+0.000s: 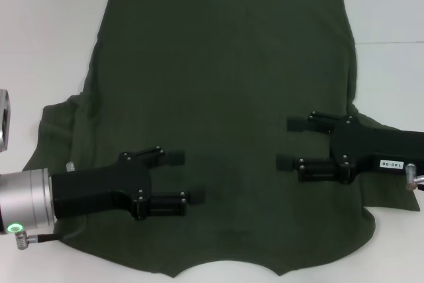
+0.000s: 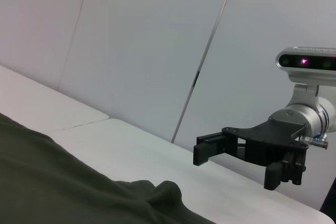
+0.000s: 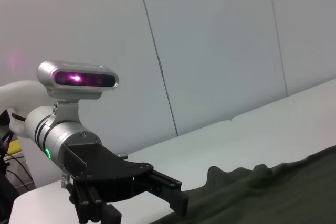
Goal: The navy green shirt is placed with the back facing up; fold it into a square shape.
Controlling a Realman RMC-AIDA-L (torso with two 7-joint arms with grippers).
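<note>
The navy green shirt (image 1: pixel 218 97) lies spread flat on the white table, plain side up, hem at the far end and neckline at the near edge. My left gripper (image 1: pixel 187 177) hovers open over the shirt's near left part, fingers pointing toward the middle. My right gripper (image 1: pixel 293 144) hovers open over the near right part, facing the left one. Neither holds any cloth. The left wrist view shows the shirt (image 2: pixel 63 182) and the right gripper (image 2: pixel 236 166) above the table. The right wrist view shows the left gripper (image 3: pixel 147 198) above the shirt (image 3: pixel 262 192).
White table (image 1: pixel 46 44) surrounds the shirt on both sides. A grey object (image 1: pixel 5 118) sits at the left edge of the head view. A pale panelled wall (image 2: pixel 157 51) stands behind the table.
</note>
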